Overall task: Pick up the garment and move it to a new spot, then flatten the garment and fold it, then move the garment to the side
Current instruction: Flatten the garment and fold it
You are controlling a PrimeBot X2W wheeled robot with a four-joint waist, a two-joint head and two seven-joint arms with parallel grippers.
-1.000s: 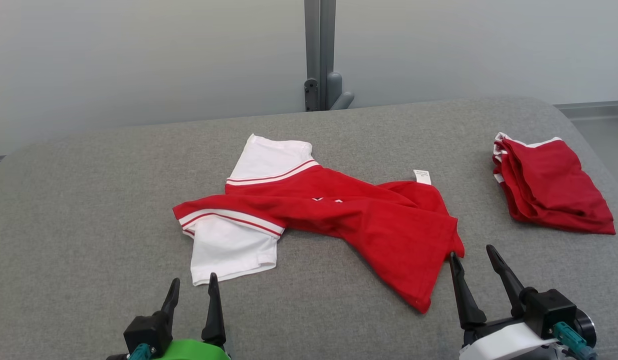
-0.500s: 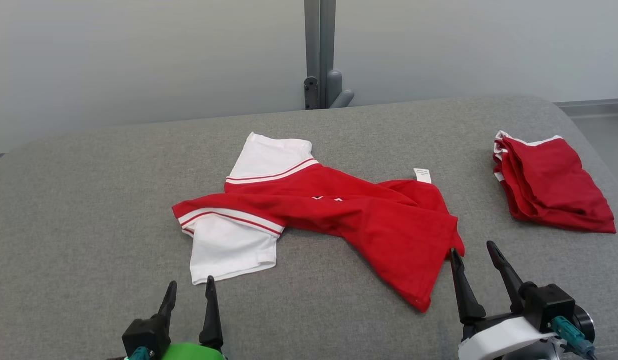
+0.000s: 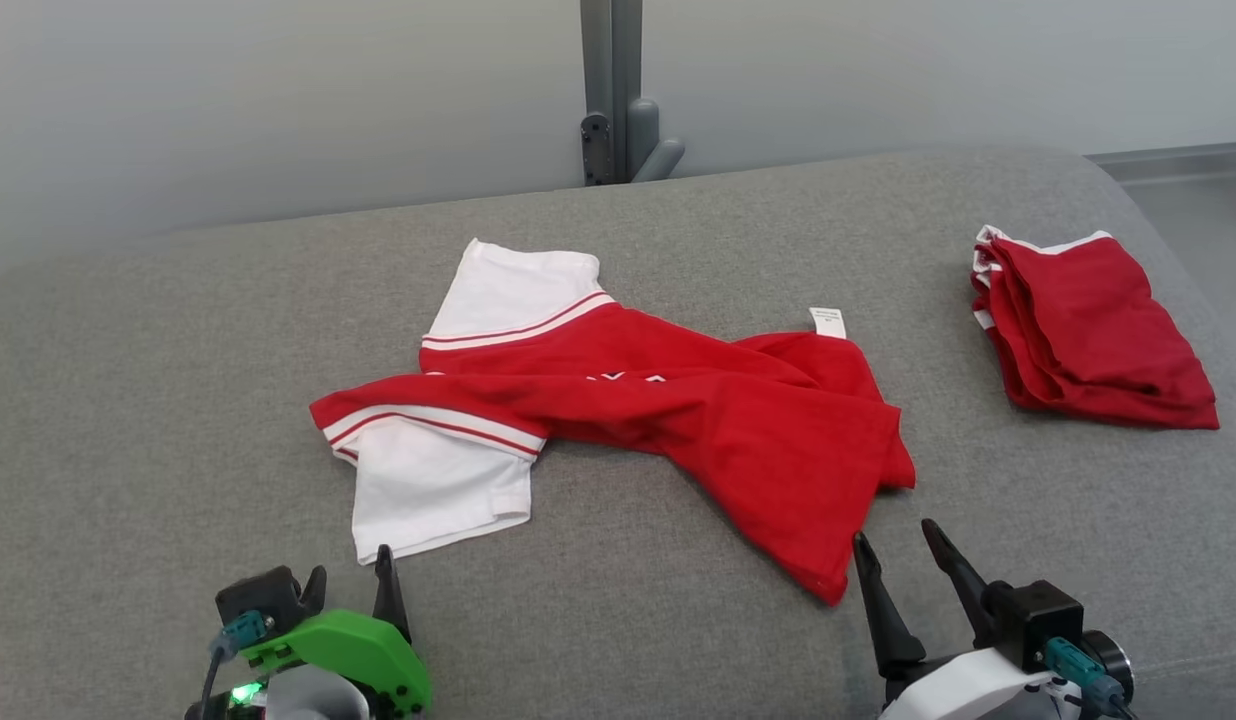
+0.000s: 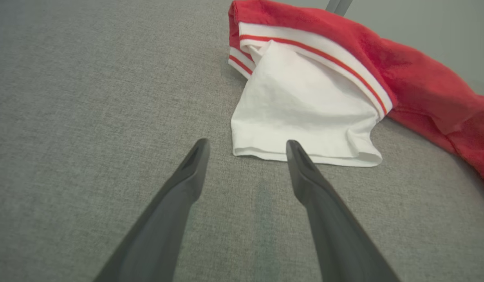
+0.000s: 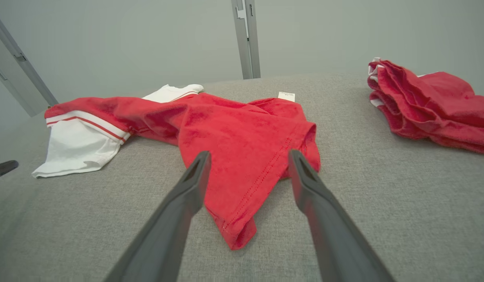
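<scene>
Progress: nothing done yet | red-and-white T-shirt (image 3: 618,400) lies crumpled mid-table (image 3: 178,350) | your left gripper (image 3: 350,575) gapes by its white sleeve, right gripper (image 3: 893,535) gapes by the red hem, both empty | you have left: lift, relocate, flatten, fold, set aside.

Bare worktop (image 3: 128,400) lies open left of the rumpled shirt (image 3: 698,410) and along the near edge. A folded red pile (image 3: 1088,330) blocks the far right, and a clear strip separates the two.
</scene>
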